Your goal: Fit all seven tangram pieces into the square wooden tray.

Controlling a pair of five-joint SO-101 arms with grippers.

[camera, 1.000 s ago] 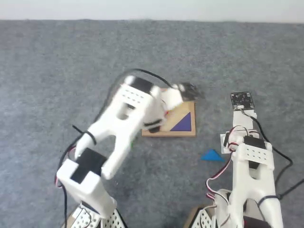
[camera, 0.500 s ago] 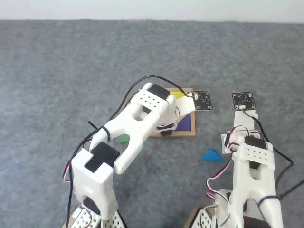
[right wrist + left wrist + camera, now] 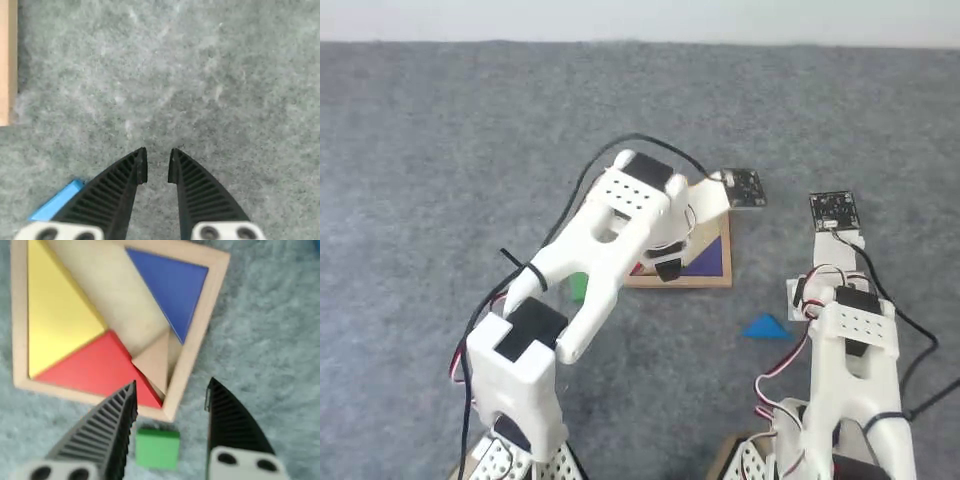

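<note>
Farthest left, a green square piece (image 3: 157, 447) lies on the grey carpet (image 3: 440, 150), just outside the rim of the square wooden tray (image 3: 197, 340) and not touching it. The left gripper (image 3: 172, 387) hangs over the near part of the tray with its jaws spread wide and nothing between them, the square lying off to its left. Inside the tray a large yellow triangle (image 3: 60, 325) sits edge to edge with a red triangle (image 3: 100, 370). A small pale wooden triangle (image 3: 152, 362) rests against the red one, and a dark blue triangle (image 3: 172, 282) fills a corner. Right of the tray, well apart from it, a light blue triangle (image 3: 765, 327) lies on the carpet. The right gripper (image 3: 157, 160) hovers near it, jaws only narrowly parted and holding nothing.
</note>
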